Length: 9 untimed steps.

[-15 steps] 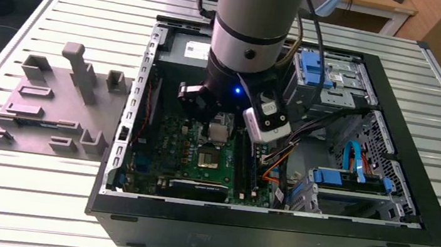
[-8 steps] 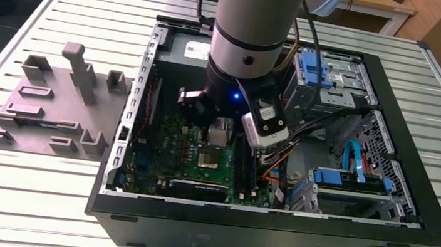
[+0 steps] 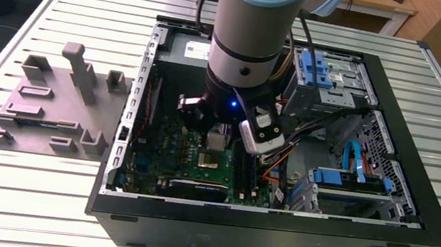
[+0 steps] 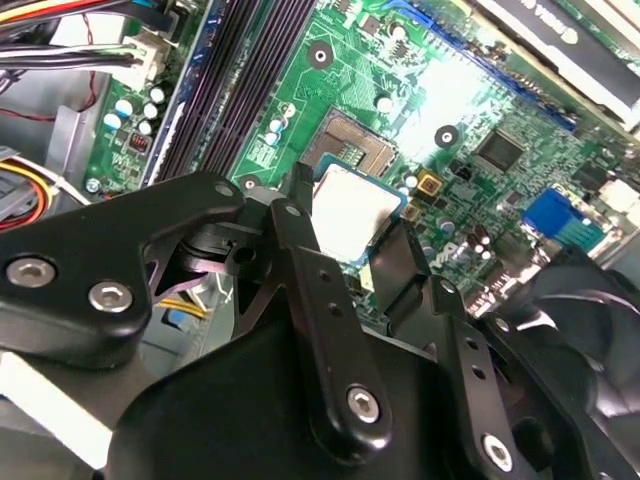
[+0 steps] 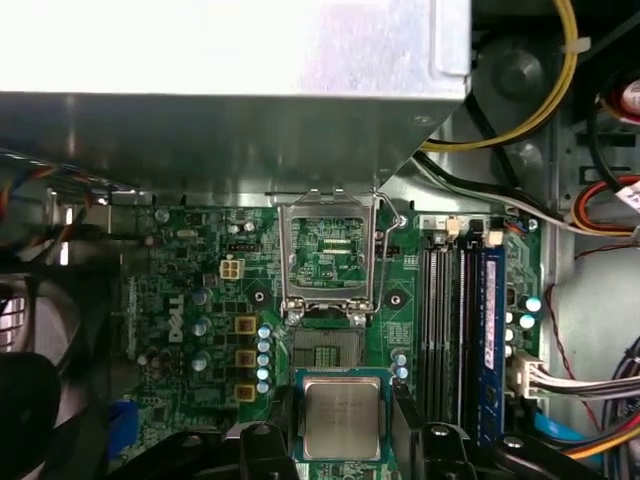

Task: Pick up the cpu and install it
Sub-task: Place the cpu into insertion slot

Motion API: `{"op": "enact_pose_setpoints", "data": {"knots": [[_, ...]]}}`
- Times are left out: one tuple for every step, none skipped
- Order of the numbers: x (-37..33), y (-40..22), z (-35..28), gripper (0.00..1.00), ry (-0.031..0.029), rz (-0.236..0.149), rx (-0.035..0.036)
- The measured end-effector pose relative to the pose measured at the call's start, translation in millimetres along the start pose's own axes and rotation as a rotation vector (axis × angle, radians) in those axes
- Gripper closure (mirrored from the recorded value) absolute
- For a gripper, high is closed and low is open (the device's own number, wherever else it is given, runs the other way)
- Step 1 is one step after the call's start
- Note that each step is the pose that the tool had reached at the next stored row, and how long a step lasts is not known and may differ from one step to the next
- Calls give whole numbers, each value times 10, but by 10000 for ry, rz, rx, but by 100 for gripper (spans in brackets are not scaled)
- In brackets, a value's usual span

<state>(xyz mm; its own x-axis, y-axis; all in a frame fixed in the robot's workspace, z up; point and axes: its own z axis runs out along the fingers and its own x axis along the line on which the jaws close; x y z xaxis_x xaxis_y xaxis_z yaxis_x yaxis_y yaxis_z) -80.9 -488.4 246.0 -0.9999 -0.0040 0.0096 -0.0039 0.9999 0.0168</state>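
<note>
One step done: the cpu (image 5: pixel 342 418) is picked up, clamped between the fingers (image 4: pixel 296 228) of the gripper (image 5: pixel 342 425).
Left to do: seating; the cpu hangs just beside the empty socket (image 5: pixel 325 348), load plate (image 5: pixel 330 245) raised.
Pose: arm (image 3: pixel 253 33) reaches down into the computer case (image 3: pixel 275 225) on the bench (image 3: pixel 17 199).

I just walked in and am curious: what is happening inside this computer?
The robot arm's black gripper holds the cpu, a small flat square chip with a silver-grey metal top, between its fingers inside the open black computer case. The chip hangs above the green motherboard, near the empty socket, whose metal retaining frame stands flipped open. It is not yet seated.
</note>
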Motion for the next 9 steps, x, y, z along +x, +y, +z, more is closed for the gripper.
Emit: {"op": "enact_pose_setpoints", "data": {"knots": [[0, 0, 18, 53, 1, 0, 1], [0, -1, 35, 53, 1, 0, 2], [0, -1, 54, 53, 0, 0, 1], [-1, -1, 72, 53, 0, 0, 0], [-1, -2, 89, 53, 1, 0, 1], [-1, -2, 109, 53, 0, -1, 1], [-1, -2, 127, 53, 1, 0, 2], [-1, -3, 145, 53, 1, 6, 2], [-1, -3, 163, 53, 0, 24, 1]]}}
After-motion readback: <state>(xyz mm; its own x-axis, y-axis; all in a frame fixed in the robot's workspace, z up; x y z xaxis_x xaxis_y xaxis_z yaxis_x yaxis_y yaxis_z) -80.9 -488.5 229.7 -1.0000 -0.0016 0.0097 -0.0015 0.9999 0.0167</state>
